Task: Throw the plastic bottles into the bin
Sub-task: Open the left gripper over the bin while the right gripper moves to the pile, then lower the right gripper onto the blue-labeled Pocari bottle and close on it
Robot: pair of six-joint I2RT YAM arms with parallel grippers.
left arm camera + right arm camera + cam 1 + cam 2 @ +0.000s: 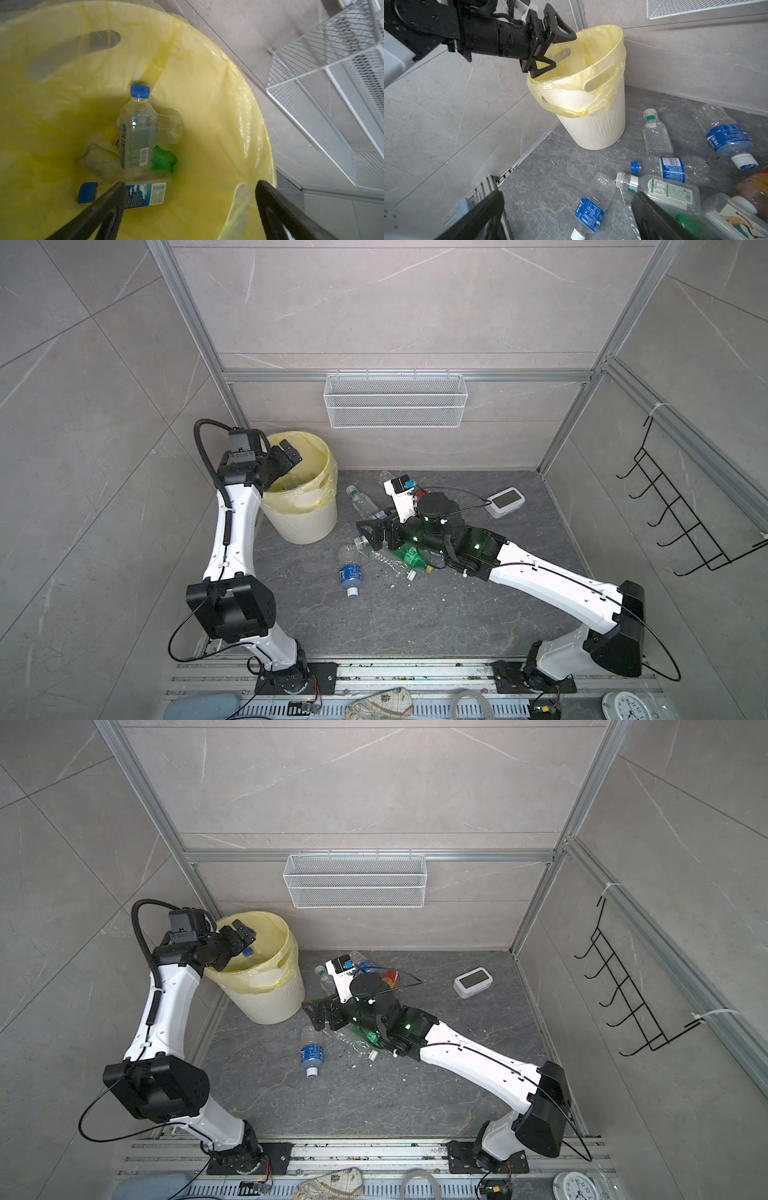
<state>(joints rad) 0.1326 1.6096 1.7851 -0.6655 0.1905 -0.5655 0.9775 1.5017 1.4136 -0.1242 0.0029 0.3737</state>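
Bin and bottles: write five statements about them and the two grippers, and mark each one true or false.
1. The left gripper hangs open above the bin. True.
2. The bin lies tipped on its side. False: it stands upright.
3. A clear bottle with a blue cap is inside the bin. True.
4. The right gripper is shut on a green bottle. False: its jaws are open and hold nothing, and the green bottle lies on the floor under that arm.
5. Every bottle is in the bin. False: several lie on the floor, among them a blue-labelled bottle.
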